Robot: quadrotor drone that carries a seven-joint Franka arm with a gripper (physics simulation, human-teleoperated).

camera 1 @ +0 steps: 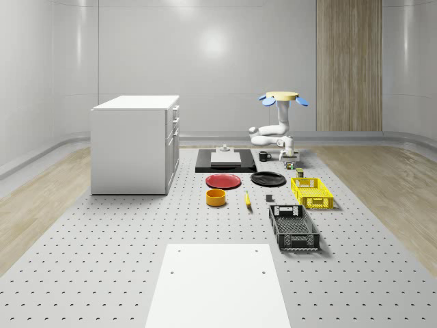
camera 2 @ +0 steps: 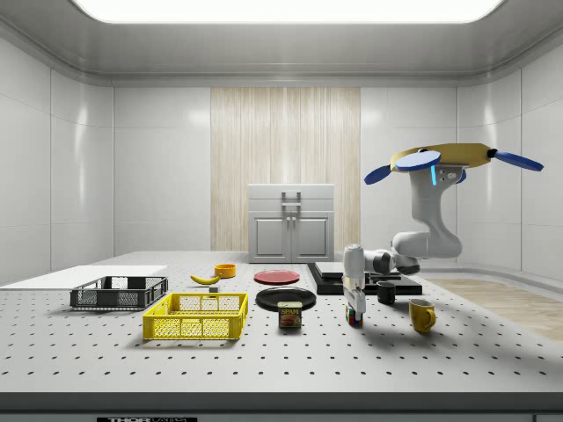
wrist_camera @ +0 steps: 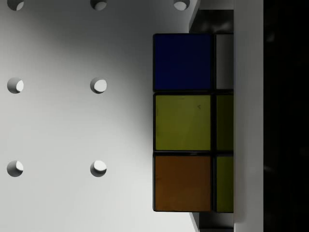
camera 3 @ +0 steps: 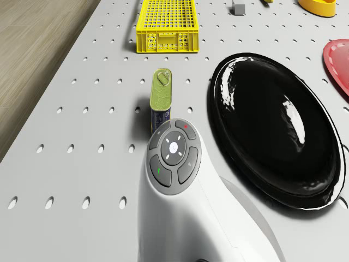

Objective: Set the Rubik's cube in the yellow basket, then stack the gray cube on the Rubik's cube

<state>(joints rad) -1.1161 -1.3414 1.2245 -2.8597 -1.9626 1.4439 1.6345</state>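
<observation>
Drone: hovered (camera 2: 449, 163) above the surface (camera 1: 123, 260), beyond the black plate (camera 1: 268, 179), its arm (camera 2: 422, 237) bent down toward the perforated top.
Claw: reached straight down (camera 2: 354, 309) at the Rubik's cube (camera 2: 354, 315), which stood on the surface beside a small tin (camera 2: 289, 315); in the wrist view a finger (wrist_camera: 248, 116) lay flat against the cube's side, but whether the claw was clamped on it I cannot tell.
Rubik's cube: on the surface, outside the yellow basket (camera 2: 196, 316); the wrist view showed blue, yellow-green and orange tiles (wrist_camera: 182, 123).
Yellow basket: well apart from the cube, nearer the black basket (camera 1: 293, 227).
Gray cube: on the surface (camera 1: 269, 199), between the yellow basket and the banana (camera 1: 247, 199).
Other things: red plate (camera 1: 223, 180), orange bowl (camera 1: 216, 197), cabinet (camera 1: 135, 143).
</observation>
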